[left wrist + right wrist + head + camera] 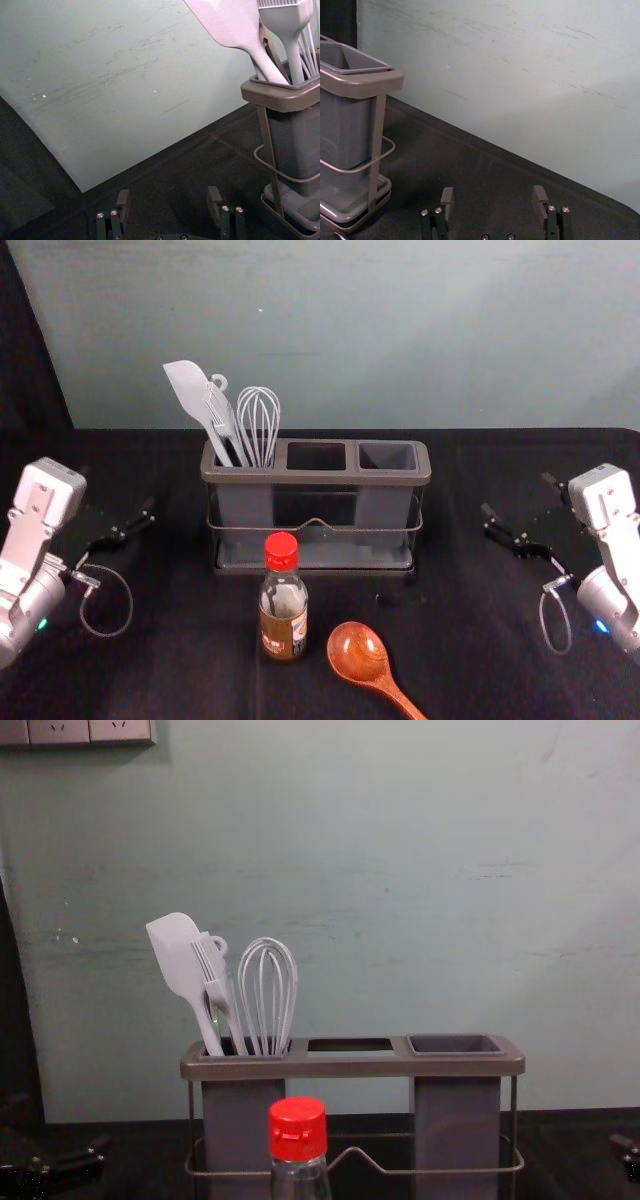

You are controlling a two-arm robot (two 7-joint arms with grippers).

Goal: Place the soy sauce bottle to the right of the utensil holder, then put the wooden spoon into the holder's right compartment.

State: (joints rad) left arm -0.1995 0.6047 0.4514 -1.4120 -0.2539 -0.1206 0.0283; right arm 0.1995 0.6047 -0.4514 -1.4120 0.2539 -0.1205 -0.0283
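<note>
The soy sauce bottle [284, 602], red-capped, stands upright in front of the utensil holder [315, 478], left of its middle. The wooden spoon [361, 653] lies just right of the bottle, bowl toward the holder. White utensils fill the holder's left compartment; its right compartment [388, 455] is empty. My left gripper [118, 518] is left of the holder, and in its wrist view the left gripper [167, 202] is open around nothing. Off to the holder's right is my right gripper [522, 508]; in its wrist view the right gripper [493, 202] is open and empty too.
A pale wall [350, 330] rises behind the black-covered table [190, 670]. In the chest view, a socket panel [75, 731] is at the wall's upper left. The white spatula [180, 960] and whisk [267, 990] stick up above the holder.
</note>
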